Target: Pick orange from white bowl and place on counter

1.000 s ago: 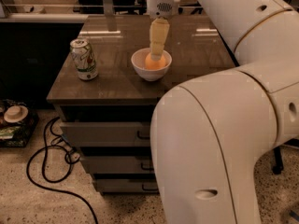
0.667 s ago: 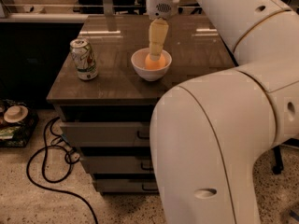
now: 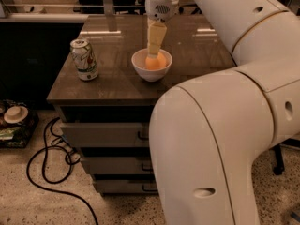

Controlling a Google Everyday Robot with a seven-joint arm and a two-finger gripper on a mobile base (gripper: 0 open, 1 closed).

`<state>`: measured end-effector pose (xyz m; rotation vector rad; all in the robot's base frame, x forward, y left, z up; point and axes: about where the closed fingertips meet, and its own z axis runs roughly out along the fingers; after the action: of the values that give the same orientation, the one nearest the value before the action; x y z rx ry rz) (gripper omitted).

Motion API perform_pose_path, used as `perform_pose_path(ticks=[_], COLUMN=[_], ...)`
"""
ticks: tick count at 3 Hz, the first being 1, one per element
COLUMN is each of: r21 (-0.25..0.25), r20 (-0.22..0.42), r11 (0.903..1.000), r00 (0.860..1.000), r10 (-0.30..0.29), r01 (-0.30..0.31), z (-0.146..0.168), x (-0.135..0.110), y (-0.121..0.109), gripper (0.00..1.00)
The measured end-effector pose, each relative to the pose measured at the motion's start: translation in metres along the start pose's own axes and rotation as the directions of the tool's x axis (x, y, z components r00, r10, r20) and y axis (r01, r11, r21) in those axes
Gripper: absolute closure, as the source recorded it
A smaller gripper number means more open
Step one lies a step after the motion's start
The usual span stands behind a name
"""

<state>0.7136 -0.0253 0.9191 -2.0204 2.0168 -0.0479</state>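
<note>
We see the robot's pale gripper [image 3: 154,54] reaching straight down into the plain round glossy white bowl [image 3: 149,74]; directly under its tip lies the small round orange fruit [image 3: 157,63] — inside the bowl, touching the gripper or very nearly; we cannot tell how far the gripper is open, nor if it holds the fruit; the bowl stands on the glossy grey-brown counter [image 3: 117,84]; left of the gripper, well apart, a green-and-white drink can [image 3: 84,59] stands upright.

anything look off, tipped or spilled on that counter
Nothing stands out. The can stands upright on the counter, left of the white bowl. The bowl sits level with the orange inside, and the gripper hangs at the bowl's mouth, right above the orange. No spill shows.
</note>
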Motion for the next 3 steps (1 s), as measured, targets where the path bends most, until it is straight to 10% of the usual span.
perform_pose_path(ticks=[3], r21=[0.013], r20=[0.008], r11=[0.9999], r00=[1.000], r10=[-0.001], r01=[0.001], z=[0.0089], x=[-0.0039], y=[-0.0061], gripper=[0.19])
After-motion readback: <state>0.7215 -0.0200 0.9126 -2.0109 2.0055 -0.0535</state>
